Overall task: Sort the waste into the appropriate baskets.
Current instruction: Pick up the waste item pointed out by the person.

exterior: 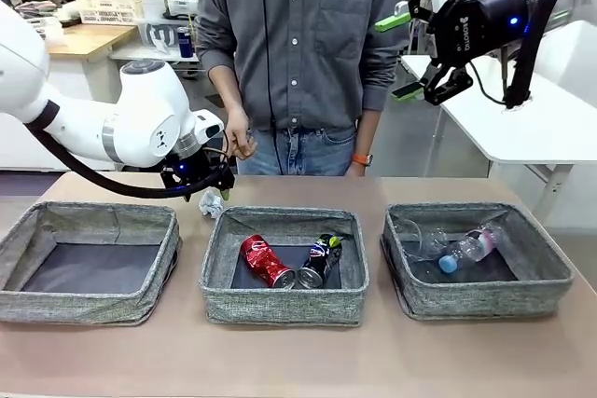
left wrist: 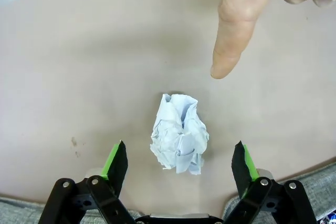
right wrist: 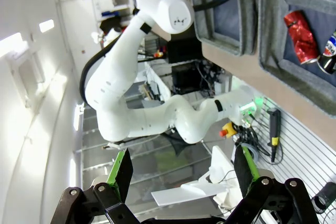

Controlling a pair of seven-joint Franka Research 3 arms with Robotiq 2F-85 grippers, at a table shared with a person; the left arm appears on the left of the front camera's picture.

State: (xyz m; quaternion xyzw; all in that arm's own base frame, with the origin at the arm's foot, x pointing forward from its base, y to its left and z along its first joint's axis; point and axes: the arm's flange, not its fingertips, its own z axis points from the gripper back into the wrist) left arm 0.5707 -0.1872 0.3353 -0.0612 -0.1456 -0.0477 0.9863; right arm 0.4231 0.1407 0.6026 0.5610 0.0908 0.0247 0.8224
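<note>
Left pincer (left wrist: 180, 162) spread wide, straddling crumpled white paper (left wrist: 179, 132) on tabletop (left wrist: 79, 77); paper centred between pads, straight below. Right pincer (exterior: 408, 55) spread, high, far off.

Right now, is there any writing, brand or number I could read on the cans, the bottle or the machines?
"ROBOTIQ", only partly legible, printed sideways on the black body of the right gripper.
Crushed red can: white markings, too crumpled to read.
Crushed dark can: a coloured logo, too small to read.
Clear plastic bottle: label too blurred to read.
Crumpled white paper: creased, nothing readable; can't tell if there is any writing on it.
</note>
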